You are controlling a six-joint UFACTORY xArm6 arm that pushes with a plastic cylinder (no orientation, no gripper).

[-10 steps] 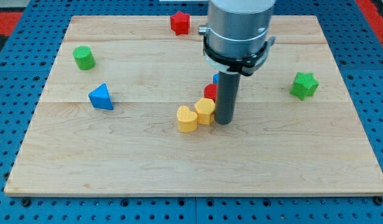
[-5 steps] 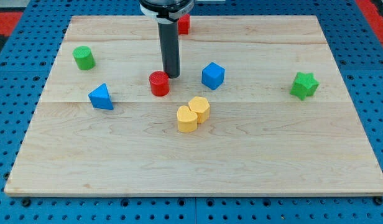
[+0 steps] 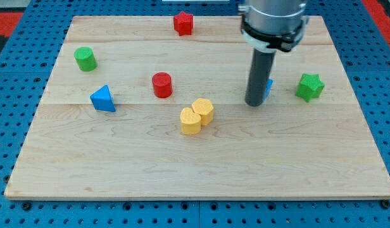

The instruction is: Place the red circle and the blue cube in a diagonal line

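Red circle [image 3: 162, 84] sits left of centre on the wooden board [image 3: 321, 158]; blue cube [image 3: 268, 88] is mid-right, mostly hidden behind the rod, only a sliver showing at the rod's right edge. My tip [image 3: 254, 103] is down on the board right at the cube's near-left side; actual contact can't be told. No claw on this rig, just the plain rod, so nothing's gripped or opened.

Handling, my guess: both look like small light stiff blocks that'd slide easily on smooth wood. The cylinder may roll off a glancing push, so push through its centre. Cube: push on a flat face, since a corner hit would prob. spin it.

Around: two yellow blocks [image 3: 197, 116] touching, lower centre, betw. the pair and likeliest to get clipped. Green star [image 3: 309, 87] just right of cube, tight there. Blue triangle [image 3: 103, 99], green cylinder [image 3: 85, 59], red star-ish block [image 3: 183, 23] well apart.
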